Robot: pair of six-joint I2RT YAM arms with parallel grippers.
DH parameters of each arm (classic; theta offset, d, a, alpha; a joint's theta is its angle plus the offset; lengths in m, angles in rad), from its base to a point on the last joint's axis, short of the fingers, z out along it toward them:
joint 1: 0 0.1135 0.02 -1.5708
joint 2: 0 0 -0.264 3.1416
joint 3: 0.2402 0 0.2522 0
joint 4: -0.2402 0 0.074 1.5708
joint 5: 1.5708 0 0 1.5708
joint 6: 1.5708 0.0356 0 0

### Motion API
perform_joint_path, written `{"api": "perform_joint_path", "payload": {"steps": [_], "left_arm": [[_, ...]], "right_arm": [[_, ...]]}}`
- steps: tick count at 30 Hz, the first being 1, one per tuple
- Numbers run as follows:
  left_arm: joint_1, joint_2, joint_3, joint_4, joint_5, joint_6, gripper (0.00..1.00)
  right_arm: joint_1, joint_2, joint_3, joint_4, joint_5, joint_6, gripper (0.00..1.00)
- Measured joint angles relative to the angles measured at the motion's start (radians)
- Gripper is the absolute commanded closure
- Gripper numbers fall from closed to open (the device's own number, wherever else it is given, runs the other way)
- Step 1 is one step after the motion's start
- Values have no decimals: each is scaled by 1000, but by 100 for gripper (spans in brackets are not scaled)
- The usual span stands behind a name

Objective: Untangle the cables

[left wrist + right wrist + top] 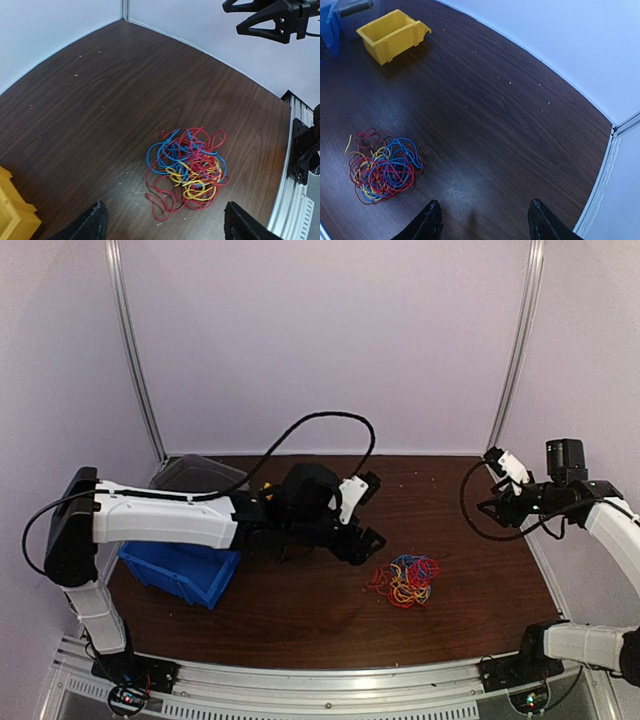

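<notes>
The cables (404, 580) lie as one tangled bundle of red, blue and yellow strands on the brown table, right of centre. The bundle also shows in the left wrist view (187, 171) and in the right wrist view (382, 169). My left gripper (366, 515) is open and empty, hovering above the table just left of and behind the bundle; its fingertips (92, 222) frame the bundle from above. My right gripper (497, 485) is open and empty, raised at the far right, well away from the bundle; its fingertips (427, 220) show over bare table.
A blue bin (180, 570) sits at the left under my left arm, with a grey bin (195, 475) behind it. A yellow bin (392, 34) stands near them. The table's front edge and metal rail (295, 190) are nearest the bundle.
</notes>
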Motion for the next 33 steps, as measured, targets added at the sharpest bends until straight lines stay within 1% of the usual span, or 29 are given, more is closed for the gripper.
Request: {"api": "perform_joint_path", "payload": {"steps": [3, 5, 7, 11, 12, 16, 18, 19, 24, 26, 29, 33], "left_arm": [[-70, 139, 103, 20, -15, -42, 20], [-103, 216, 158, 31, -10, -82, 23], [-123, 271, 178, 60, 2, -131, 25], [-124, 300, 161, 103, 44, -218, 27], [-121, 302, 161, 110, 51, -238, 28], [-112, 309, 167, 129, 79, -286, 34], [-107, 314, 167, 138, 97, -306, 42], [-105, 315, 167, 145, 106, -318, 44], [-76, 318, 116, 227, 173, -378, 45], [-58, 318, 90, 235, 185, -389, 45], [-38, 319, 84, 239, 207, -396, 45], [-24, 321, 92, 248, 221, -385, 36]], "right_arm": [[9, -30, -35, -66, -1, -63, 38], [11, -39, -57, -101, -6, -120, 41], [12, -35, -80, -131, -22, -185, 44], [26, -14, -129, -164, -88, -291, 58], [42, -3, -137, -170, -106, -312, 60], [121, 35, -159, -177, -148, -358, 61], [157, 34, -183, -170, -158, -365, 61], [172, 32, -195, -163, -158, -364, 61], [256, 31, -250, -111, -145, -355, 62], [284, 45, -250, -93, -133, -348, 64], [311, 93, -243, -69, -122, -340, 64], [317, 137, -233, -44, -113, -336, 66]]}}
